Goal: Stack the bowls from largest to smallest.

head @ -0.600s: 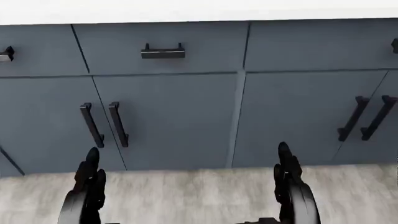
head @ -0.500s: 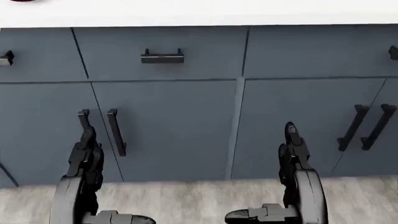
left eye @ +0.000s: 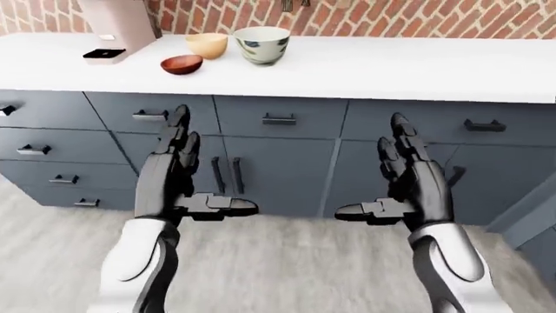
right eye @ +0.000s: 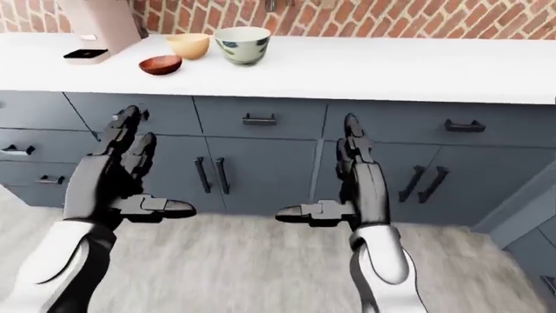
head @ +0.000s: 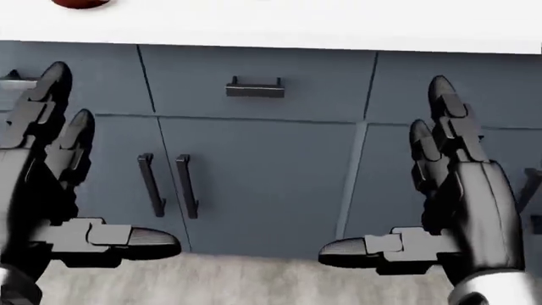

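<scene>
Three bowls stand on the white counter [left eye: 391, 65] at the upper left of the left-eye view: a large white patterned bowl [left eye: 261, 44], a tan bowl [left eye: 208, 45] to its left, and a small red-brown bowl [left eye: 182, 64] nearer the counter edge. They stand apart, unstacked. My left hand [left eye: 187, 166] and right hand [left eye: 395, 169] are raised in front of the grey cabinets, below the counter, fingers up and thumbs pointing inward. Both are open and empty. In the head view only a sliver of the red-brown bowl [head: 81, 4] shows at the top.
A pink appliance [left eye: 113, 29] stands on the counter left of the bowls. A brick wall [left eye: 391, 19] runs behind the counter. Grey drawers and doors with black handles [left eye: 278, 120] line the front, above a wood-look floor [left eye: 287, 261].
Both hands have risen and opened toward each other. In the head view the cabinets have shifted down and right, so the camera has moved, and a sliver of the red-brown bowl now shows.
</scene>
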Robot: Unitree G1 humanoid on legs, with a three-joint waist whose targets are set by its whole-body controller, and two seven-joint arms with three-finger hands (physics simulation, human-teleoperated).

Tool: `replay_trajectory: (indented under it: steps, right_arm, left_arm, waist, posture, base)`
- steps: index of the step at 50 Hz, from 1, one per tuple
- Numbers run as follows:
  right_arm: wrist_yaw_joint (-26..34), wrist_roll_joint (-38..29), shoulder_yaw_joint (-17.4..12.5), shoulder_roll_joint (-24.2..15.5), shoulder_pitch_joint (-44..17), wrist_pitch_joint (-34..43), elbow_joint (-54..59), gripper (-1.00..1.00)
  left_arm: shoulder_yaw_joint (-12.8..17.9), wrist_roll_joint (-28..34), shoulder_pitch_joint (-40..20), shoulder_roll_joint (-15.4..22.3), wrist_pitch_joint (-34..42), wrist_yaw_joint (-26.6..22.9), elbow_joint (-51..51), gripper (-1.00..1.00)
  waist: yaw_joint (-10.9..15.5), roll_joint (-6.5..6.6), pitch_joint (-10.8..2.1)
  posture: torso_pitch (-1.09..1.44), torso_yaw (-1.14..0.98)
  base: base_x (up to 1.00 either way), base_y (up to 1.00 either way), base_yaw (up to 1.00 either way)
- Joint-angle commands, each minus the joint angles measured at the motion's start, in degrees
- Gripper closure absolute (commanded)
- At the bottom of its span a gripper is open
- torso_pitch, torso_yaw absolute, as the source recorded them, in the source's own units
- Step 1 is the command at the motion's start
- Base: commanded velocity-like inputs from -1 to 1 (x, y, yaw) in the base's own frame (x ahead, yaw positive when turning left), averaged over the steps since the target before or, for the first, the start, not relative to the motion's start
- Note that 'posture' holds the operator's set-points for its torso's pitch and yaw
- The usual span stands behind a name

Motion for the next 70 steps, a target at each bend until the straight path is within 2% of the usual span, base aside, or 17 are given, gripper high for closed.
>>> replay_trajectory:
  steps: [1,7,9,11,12,13,25,30,35,37,46,48,50,53,56,58,70]
  right_arm:
    - [-0.6,1.6,1.4,0.0,-2.4,3.5,-3.5,-1.0]
    - [-1.3,3.7,0.5,-0.6,-4.0,7.6,-8.0,-1.0]
    - [-1.6,3.7,0.5,-1.0,-4.4,8.1,-8.4,-1.0]
    - [-1.9,3.7,0.4,-1.4,-5.3,9.8,-9.3,-1.0]
    - [-1.8,3.5,0.7,-1.9,-5.5,10.1,-9.6,-1.0]
    - [-1.9,3.5,0.8,-1.8,-6.1,11.0,-10.0,-1.0]
    - [-5.9,8.6,-1.7,-3.1,-13.8,18.7,-13.0,-1.0]
    - [-6.3,8.2,-1.5,-3.3,-14.8,18.1,-11.8,-1.0]
    - [-6.9,8.9,-2.0,-3.4,-16.8,20.1,-12.5,-1.0]
    - [-7.1,9.2,-2.2,-3.5,-17.2,20.8,-13.0,-1.0]
    - [-11.2,14.2,-3.5,-5.8,-19.4,21.8,-13.3,-1.0]
    - [-11.9,15.2,-4.1,-6.0,-19.4,21.8,-13.3,-1.0]
    - [-12.5,16.6,-5.1,-6.2,-19.6,22.0,-13.3,-1.0]
    - [-12.5,18.3,-6.7,-5.3,-19.3,22.3,-13.2,-1.0]
    - [-14.0,20.4,-7.1,-5.8,-19.7,22.6,-13.3,-1.0]
    - [-15.2,21.9,-7.2,-6.5,-19.7,22.5,-13.3,-1.0]
    - [-19.0,25.9,-6.1,-10.3,-21.3,22.3,-13.3,-1.0]
  left_arm:
    - [1.2,-1.2,-1.8,0.9,1.5,0.7,-2.6,-1.0]
    - [5.1,-5.4,-4.7,2.8,7.5,1.9,-6.2,-1.0]
    - [5.7,-6.5,-5.6,3.4,9.0,2.3,-7.1,-1.0]
    - [6.3,-7.7,-6.9,4.1,11.4,2.6,-9.0,-1.0]
    - [6.4,-8.4,-7.5,4.6,12.9,2.6,-10.1,-1.0]
    - [6.6,-9.0,-8.2,5.1,13.9,2.8,-10.7,-1.0]
    - [10.7,-29.0,-10.0,13.9,14.2,16.0,-10.9,-1.0]
    - [11.6,-28.6,-10.9,12.9,14.5,15.9,-10.7,-1.0]
    - [11.9,-30.7,-10.8,13.9,14.4,16.7,-10.9,-1.0]
    - [12.6,-32.6,-10.9,14.5,14.3,17.9,-10.9,-1.0]
    - [14.5,-42.2,-11.5,18.1,14.3,24.5,-10.9,-1.0]
    - [14.1,-43.3,-11.2,18.6,13.7,25.5,-10.9,-1.0]
    - [13.9,-45.4,-11.5,19.4,13.7,27.4,-10.9,-1.0]
    - [12.8,-45.8,-11.2,19.7,13.1,28.3,-10.9,-1.0]
    - [12.8,-46.7,-11.3,20.1,13.0,29.0,-10.9,-1.0]
    - [13.0,-47.2,-11.7,20.3,13.3,29.3,-10.9,-1.0]
    - [13.5,-51.8,-12.0,22.6,12.5,32.5,-10.9,-1.0]
  waist:
    - [0.3,-0.06,-0.5]
    - [1.8,-0.21,0.58]
    - [1.9,-1.58,1.12]
    - [1.6,-5.24,1.19]
    - [-0.8,-4.4,0.83]
    - [0.5,-5.01,3.35]
    - [-2.2,-0.52,0.95]
    - [-3.7,0.92,0.63]
    - [-4.0,7.08,-0.88]
    - [-3.5,5.78,1.98]
    - [-1.9,3.18,0.75]
    - [-3.6,0.07,1.29]
    - [-3.0,0.85,4.05]
    - [-3.1,-0.78,1.57]
    - [-3.4,1.72,1.36]
    - [-1.6,7.41,1.9]
    - [-0.8,-0.2,0.92]
  posture:
    - [0.0,0.0]
    - [0.0,0.0]
    - [0.0,0.0]
    - [0.0,0.0]
    - [0.0,0.0]
    - [0.0,0.0]
    - [0.0,0.0]
    - [0.0,0.0]
    - [0.0,0.0]
    - [0.0,0.0]
    - [0.0,0.0]
    - [0.0,0.0]
    - [0.0,0.0]
    - [0.0,0.0]
    - [0.0,0.0]
    - [0.0,0.0]
    - [0.0,0.0]
  base:
    - [0.0,0.0,1.0]
    - [0.0,0.0,1.0]
    - [0.0,0.0,1.0]
    - [0.03,0.0,1.0]
    - [0.28,0.9,0.0]
    - [0.45,0.77,0.0]
    - [0.76,0.64,0.0]
    - [0.78,0.56,0.0]
    - [0.78,0.46,0.0]
    - [0.79,0.42,0.0]
    - [0.74,0.42,0.0]
    - [0.7,0.19,0.0]
    - [0.7,0.01,0.0]
    - [0.33,-0.1,0.0]
    - [0.14,0.0,-0.73]
    - [0.04,0.0,-1.0]
    - [0.0,0.0,-0.7]
